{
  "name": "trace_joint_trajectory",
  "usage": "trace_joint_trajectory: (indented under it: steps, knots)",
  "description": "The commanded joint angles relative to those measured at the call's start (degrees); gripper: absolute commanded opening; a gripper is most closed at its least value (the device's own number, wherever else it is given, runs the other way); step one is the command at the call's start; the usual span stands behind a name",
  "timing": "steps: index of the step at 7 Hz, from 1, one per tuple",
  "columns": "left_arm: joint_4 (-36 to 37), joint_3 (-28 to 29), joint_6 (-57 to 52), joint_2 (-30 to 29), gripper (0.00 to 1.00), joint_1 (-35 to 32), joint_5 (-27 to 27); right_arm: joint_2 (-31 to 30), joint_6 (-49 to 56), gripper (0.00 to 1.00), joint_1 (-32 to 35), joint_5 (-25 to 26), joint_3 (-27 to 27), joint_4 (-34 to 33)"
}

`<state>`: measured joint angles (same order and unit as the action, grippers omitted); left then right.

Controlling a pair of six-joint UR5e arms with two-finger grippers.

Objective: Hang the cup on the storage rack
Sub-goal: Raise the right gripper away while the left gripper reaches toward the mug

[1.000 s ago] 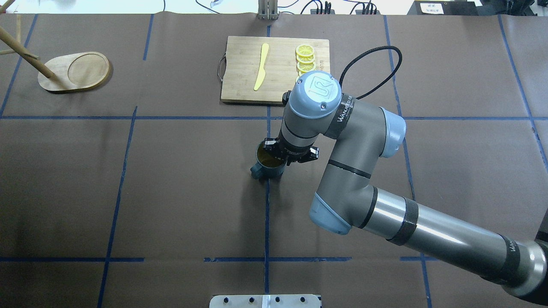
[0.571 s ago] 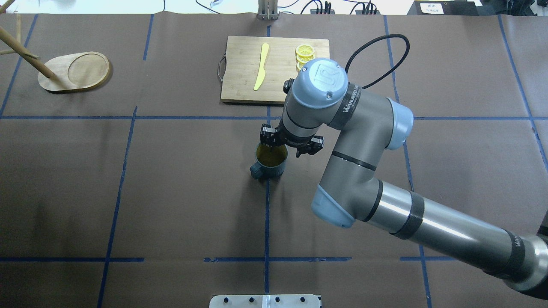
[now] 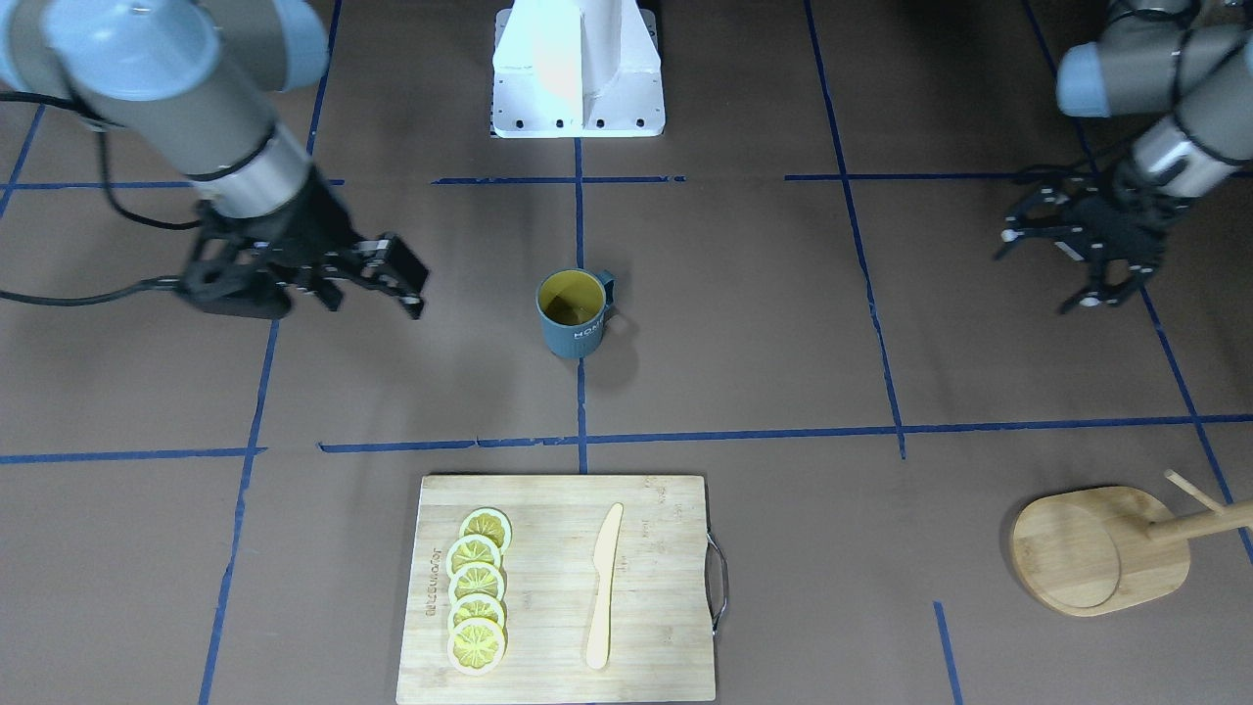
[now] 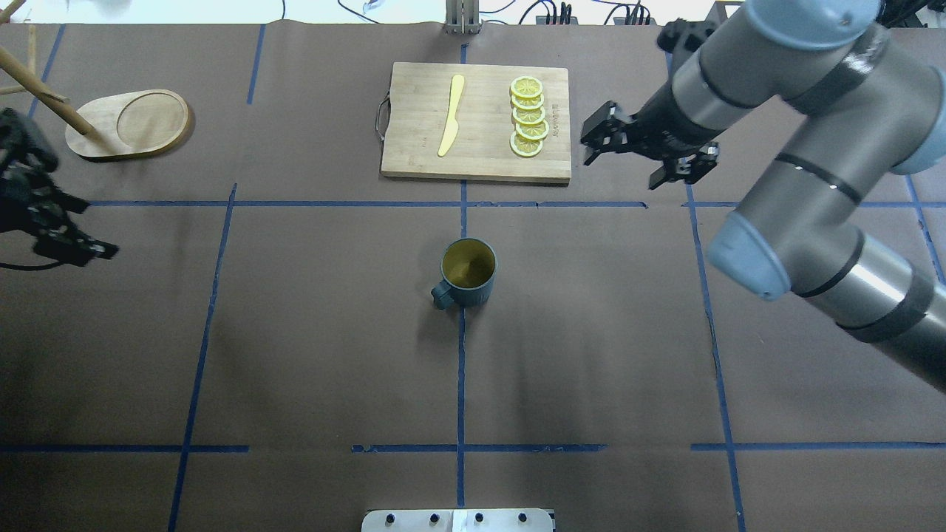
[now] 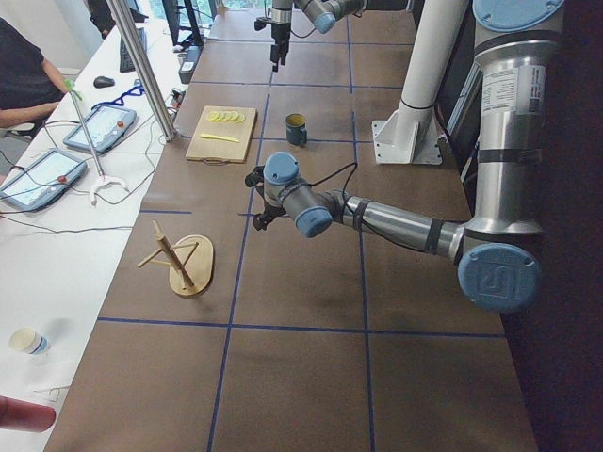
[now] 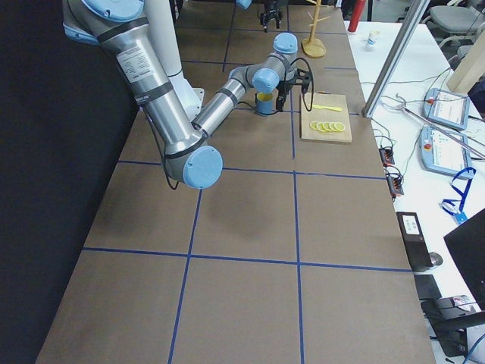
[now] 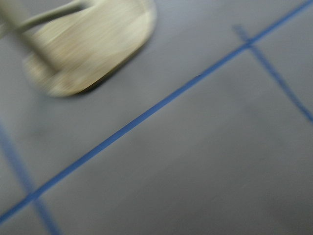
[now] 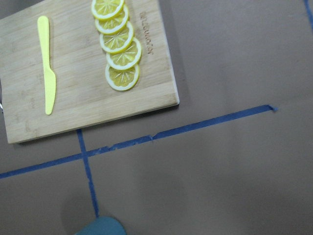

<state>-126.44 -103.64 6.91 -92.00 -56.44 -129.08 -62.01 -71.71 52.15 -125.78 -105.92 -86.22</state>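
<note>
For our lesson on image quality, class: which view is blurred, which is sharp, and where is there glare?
Left wrist-mounted view: motion-blurred, the storage rack smeared, tape lines soft. Right wrist-mounted view: sharp, lemon slices and cutting board grain crisp. Exterior front-facing view: the white pedestal is washed out by glare.

The cup is matt, the storage rack wooden.
</note>
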Motion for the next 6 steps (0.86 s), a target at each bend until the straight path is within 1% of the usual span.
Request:
trace_joint_trajectory:
  steps: [1,2,3,4,5,6]
  knots:
    - [-0.3,-0.3,9.4,-11.7,1.0,12.9,7.3,-7.4,14.1,1.0,8.2,-3.1,-0.3,-0.2]
    - [-0.4,0.1,11.0,-15.5,1.0,18.2,10.4,-10.0,20.2,1.0,10.4,-3.0,0.4,-0.1]
    - [-1.9,0.0,11.5,-18.1,1.0,23.7,19.0,-11.9,25.2,1.0,11.0,-2.7,0.8,-0.1]
    - [-9.9,0.8,14.7,-18.7,1.0,29.3,27.1,-11.8,26.1,1.0,11.1,-2.6,1.7,0.0]
    - [-16.8,4.6,15.8,-19.5,0.99,32.7,32.8,-11.7,26.2,1.0,11.1,-2.6,2.6,0.3]
    - [-21.2,8.3,17.5,-22.9,0.99,37.2,39.7,-11.5,26.2,1.0,11.1,-2.7,4.0,0.6]
